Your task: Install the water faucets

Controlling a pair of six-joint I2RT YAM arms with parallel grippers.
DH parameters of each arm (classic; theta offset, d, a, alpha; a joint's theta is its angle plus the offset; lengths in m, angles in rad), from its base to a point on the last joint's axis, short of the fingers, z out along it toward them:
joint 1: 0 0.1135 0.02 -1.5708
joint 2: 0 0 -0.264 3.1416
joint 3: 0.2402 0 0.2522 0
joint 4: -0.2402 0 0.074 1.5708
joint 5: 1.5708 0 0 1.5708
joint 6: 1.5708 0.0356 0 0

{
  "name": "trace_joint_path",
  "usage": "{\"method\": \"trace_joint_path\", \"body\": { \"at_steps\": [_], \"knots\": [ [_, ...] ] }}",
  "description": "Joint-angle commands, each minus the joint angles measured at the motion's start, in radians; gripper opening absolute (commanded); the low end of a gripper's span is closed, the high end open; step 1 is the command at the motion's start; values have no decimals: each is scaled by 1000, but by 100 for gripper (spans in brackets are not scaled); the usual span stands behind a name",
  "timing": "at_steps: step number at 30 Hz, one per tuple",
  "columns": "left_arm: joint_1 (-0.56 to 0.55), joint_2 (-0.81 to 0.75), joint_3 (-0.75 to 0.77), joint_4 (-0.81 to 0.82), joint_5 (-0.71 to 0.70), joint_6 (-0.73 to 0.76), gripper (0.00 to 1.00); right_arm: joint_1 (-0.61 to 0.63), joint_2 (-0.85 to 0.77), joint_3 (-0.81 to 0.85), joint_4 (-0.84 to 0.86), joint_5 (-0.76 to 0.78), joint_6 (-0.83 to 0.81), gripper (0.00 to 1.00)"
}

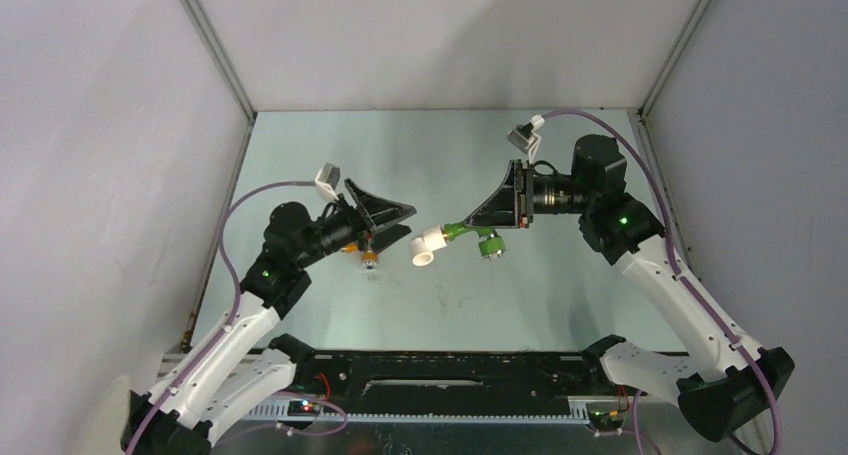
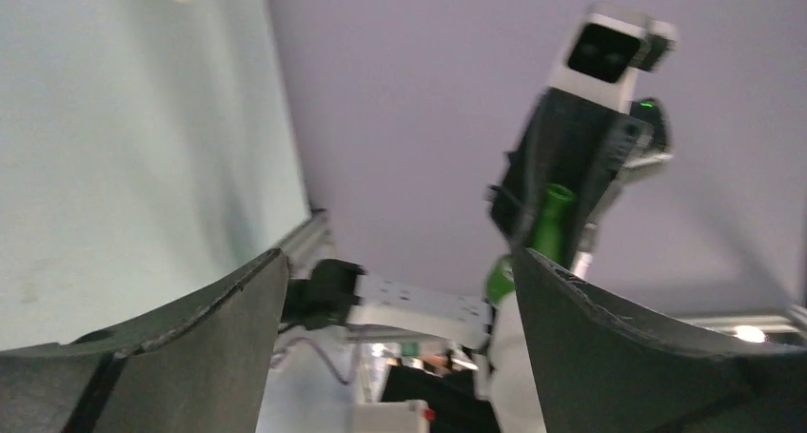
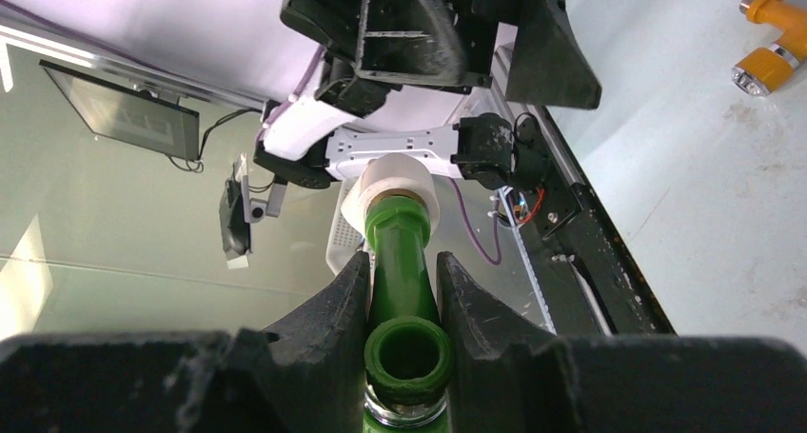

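Observation:
My right gripper (image 1: 475,225) is shut on the green faucet (image 1: 482,239). In the right wrist view the fingers (image 3: 328,305) clamp the green faucet's (image 3: 404,290) neck, and its far end sits in a white elbow fitting (image 3: 390,181). The elbow (image 1: 428,245) lies between the two grippers. My left gripper (image 1: 405,225) is open and empty, just left of the elbow; past its right fingertip show the green faucet (image 2: 550,222) and the right gripper. The orange faucet (image 1: 366,256) lies on the table under my left gripper and also shows in the right wrist view (image 3: 771,38).
The pale green table (image 1: 330,145) is walled by grey panels with metal corner posts (image 1: 215,45). A black rail (image 1: 450,360) with the arm bases runs along the near edge.

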Motion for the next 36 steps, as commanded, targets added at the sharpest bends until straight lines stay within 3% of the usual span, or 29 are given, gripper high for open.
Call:
{"method": "trace_joint_path", "body": {
  "at_steps": [1, 6, 15, 19, 23, 29, 36],
  "knots": [
    [-5, -28, -34, 392, 159, -297, 90, -8, -8, 12, 100, -14, 49, 0],
    [-59, -25, -34, 435, 156, -338, 90, -7, 1, 12, 112, -11, 67, 0],
    [-160, -21, -12, 315, 106, -314, 81, -7, -2, 12, 129, 16, 91, 0],
    [-183, -21, -21, 318, 93, -316, 68, -8, -4, 12, 128, 18, 95, 0],
    [-195, -16, -14, 316, 85, -303, 49, -7, -3, 11, 120, 22, 92, 0],
    [-211, 8, 67, 138, 65, -112, 2, -8, -1, 11, 118, 15, 103, 0],
    [-210, 27, 184, -113, -27, 213, 0, -8, -8, 12, 74, 16, 107, 0]
  ]
}}
